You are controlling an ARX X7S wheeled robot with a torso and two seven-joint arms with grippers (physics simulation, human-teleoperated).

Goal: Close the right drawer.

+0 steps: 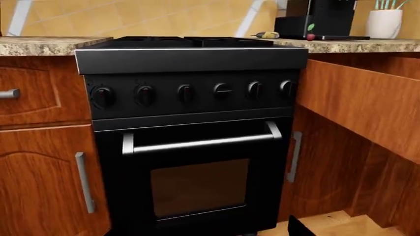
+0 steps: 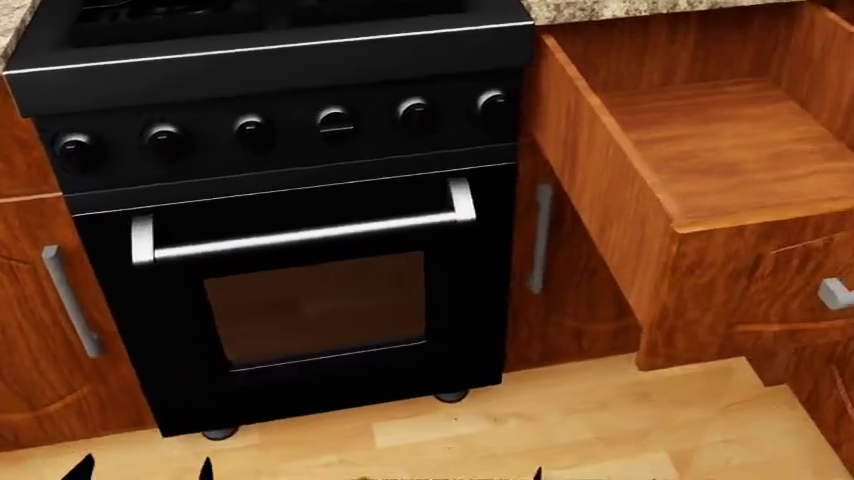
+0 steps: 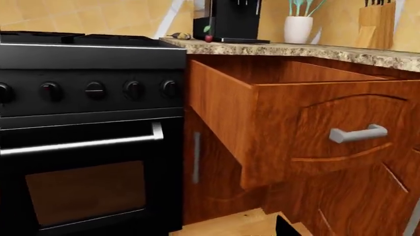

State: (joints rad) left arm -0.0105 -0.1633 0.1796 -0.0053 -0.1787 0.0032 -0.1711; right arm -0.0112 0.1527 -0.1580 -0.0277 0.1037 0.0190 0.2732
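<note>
The wide reddish-brown wooden drawer [image 3: 315,132] stands pulled far out, right of the black oven [image 3: 85,132], under the speckled desk [image 3: 308,50]. Neither claw shows enough to tell its state. Best push squarely on the front panel near its short grey bar handle [image 3: 357,133].

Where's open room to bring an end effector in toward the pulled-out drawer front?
Free: the light wooden floor in front of the reddish-brown wooden drawer, bordered on one side by the black oven. The panel around its short grey bar handle is unobstructed. The drawer's inside looks bare. Crowded: the speckled countertop behind, with a white vase and a wooden knife block.
</note>
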